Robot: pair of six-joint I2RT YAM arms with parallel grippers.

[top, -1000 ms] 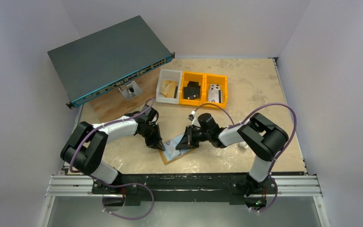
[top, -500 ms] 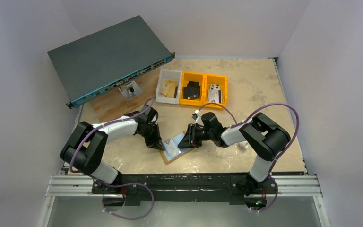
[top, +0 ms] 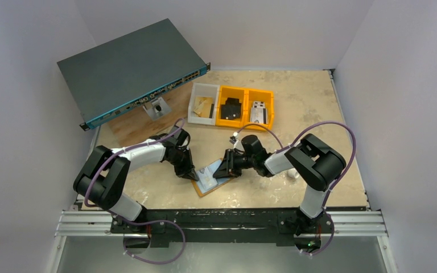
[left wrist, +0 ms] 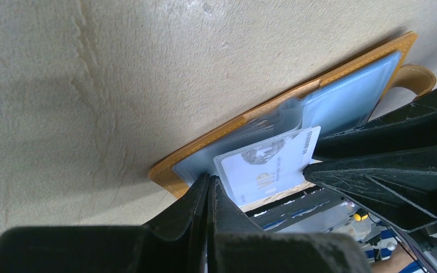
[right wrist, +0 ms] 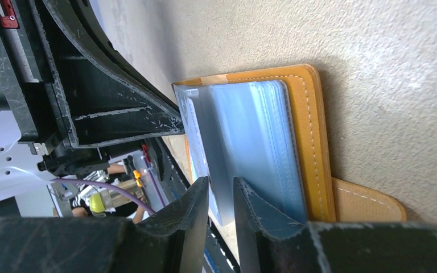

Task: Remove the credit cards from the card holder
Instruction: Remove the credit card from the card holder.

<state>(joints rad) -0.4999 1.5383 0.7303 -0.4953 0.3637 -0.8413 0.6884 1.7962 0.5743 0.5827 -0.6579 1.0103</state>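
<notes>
Tan card holder (left wrist: 250,122) open; left end effector (left wrist: 209,196) shut, right (right wrist: 221,196) slightly open.

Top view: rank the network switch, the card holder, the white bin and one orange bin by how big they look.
1. Network switch, by far the largest.
2. White bin and left orange bin: they look about the same size, so no ranking between them.
3. Card holder, lying open, partly under both grippers.

Three bins (top: 231,106) (two orange, one white), one card holder (top: 209,180), one switch (top: 130,69).
</notes>
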